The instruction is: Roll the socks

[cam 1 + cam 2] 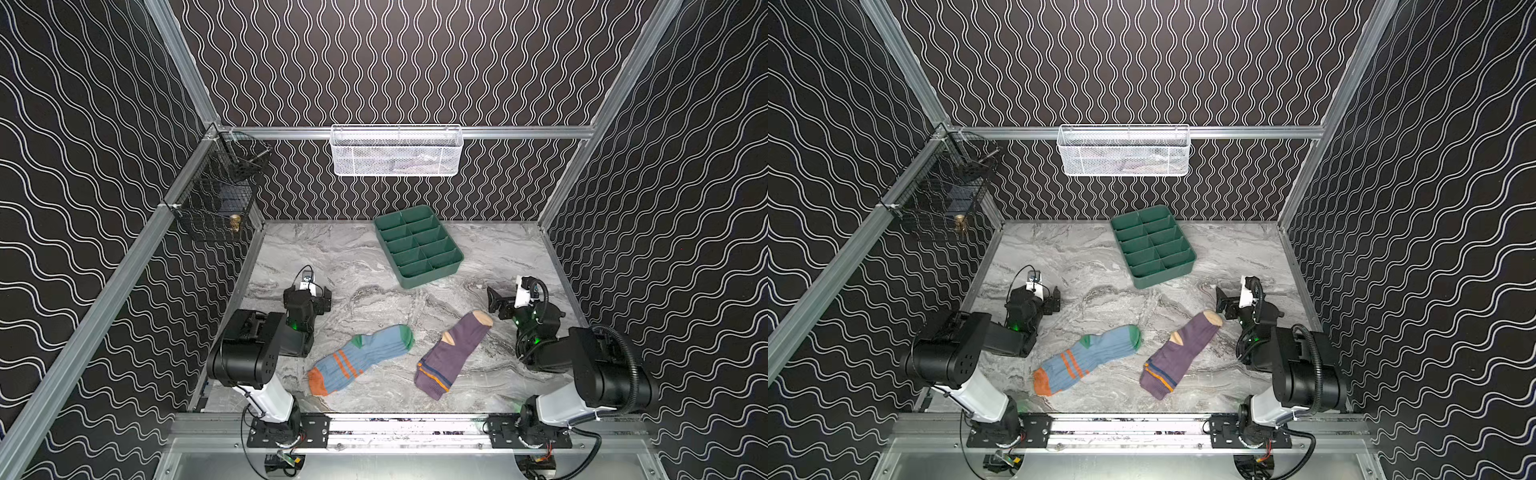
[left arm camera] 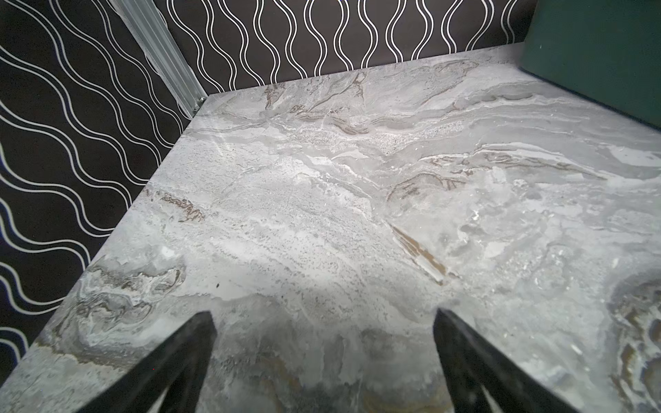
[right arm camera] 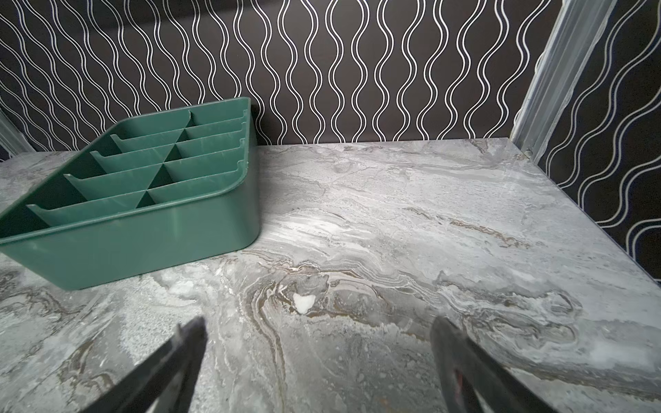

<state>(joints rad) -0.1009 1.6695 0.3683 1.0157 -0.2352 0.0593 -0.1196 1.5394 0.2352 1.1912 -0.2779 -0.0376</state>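
Note:
Two socks lie flat on the marble table in both top views. The light blue sock (image 1: 360, 360) (image 1: 1088, 360) has a green toe and heel and an orange cuff, and it lies front-centre. To its right is the purple sock (image 1: 452, 354) (image 1: 1179, 353), with a tan toe and heel. My left gripper (image 1: 308, 296) (image 2: 323, 314) hovers behind and left of the blue sock, open and empty. Just right of the purple sock's toe, my right gripper (image 1: 500, 305) (image 3: 317, 321) is also open and empty. Neither wrist view shows a sock.
A green divided tray (image 1: 432, 275) (image 3: 143, 246) stands at the back centre, and its wall (image 2: 601, 53) shows in the left wrist view. A white mesh basket (image 1: 395, 151) hangs on the back wall. A black wire basket (image 1: 216, 195) hangs at the left corner.

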